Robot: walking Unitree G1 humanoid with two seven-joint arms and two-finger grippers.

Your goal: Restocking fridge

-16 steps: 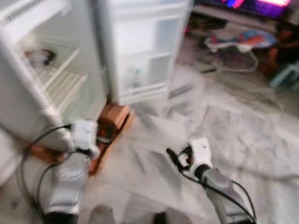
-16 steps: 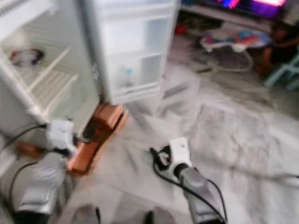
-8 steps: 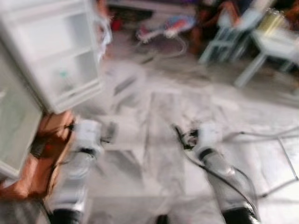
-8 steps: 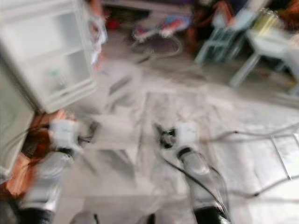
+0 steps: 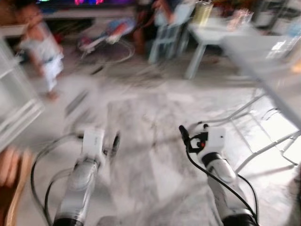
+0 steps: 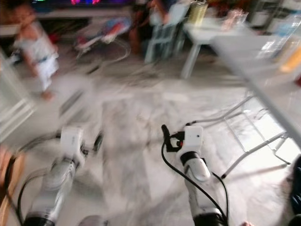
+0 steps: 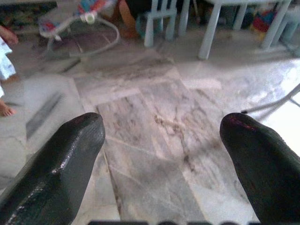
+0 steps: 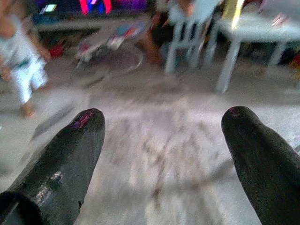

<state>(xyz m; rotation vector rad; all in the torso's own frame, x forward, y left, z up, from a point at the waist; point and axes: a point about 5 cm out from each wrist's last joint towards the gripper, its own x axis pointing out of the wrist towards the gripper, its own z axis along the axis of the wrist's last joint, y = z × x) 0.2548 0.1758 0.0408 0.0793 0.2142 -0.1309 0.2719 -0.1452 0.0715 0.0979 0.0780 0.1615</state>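
The white fridge [image 5: 13, 113] shows as a blurred strip at the far left edge, with a brown wooden base [image 5: 10, 169] below it. My left gripper [image 7: 161, 136] is held well above the marble floor [image 5: 141, 122], open, with nothing between its black fingers [image 7: 70, 154]. My right gripper [image 8: 161, 126] is also out in front of me over the floor, open and empty. In the left eye view the left gripper [image 5: 114, 143] and right gripper [image 5: 184, 134] sit side by side, well apart from the fridge.
A small person in white [image 5: 44, 54] stands at the back left near the fridge. A baby bouncer [image 5: 106, 40] and a pale blue chair [image 5: 164, 33] lie further back. A white folding table [image 5: 263, 56] with metal legs [image 5: 263, 141] runs along the right.
The whole picture has swung to the right: the open fridge slid off to the left edge, and the table and chairs came into view. Both arms stay held out in front.
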